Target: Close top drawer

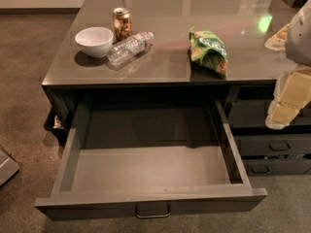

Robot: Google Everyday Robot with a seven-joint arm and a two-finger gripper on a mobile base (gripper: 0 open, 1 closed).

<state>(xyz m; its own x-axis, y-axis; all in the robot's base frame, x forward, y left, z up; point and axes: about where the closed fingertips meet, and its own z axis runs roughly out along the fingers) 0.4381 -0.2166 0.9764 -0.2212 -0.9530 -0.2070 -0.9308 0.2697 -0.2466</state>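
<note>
The top drawer (150,174) is pulled far out from under the dark counter (170,13). It is wide, shallow and dark grey, and its interior holds nothing. Its flat front (87,207) faces me at the bottom of the view, with a small metal bail handle (152,211) at its centre. My gripper (283,111) hangs at the right edge on the cream-white arm. It is beside the drawer's right wall, above the level of the drawer front, and touches nothing.
On the counter stand a white bowl (94,41), a can (122,23), a plastic bottle (129,46) lying on its side and a green chip bag (209,51). Slimmer shut drawers (272,145) sit at the right. A grey object (6,165) lies on the floor at left.
</note>
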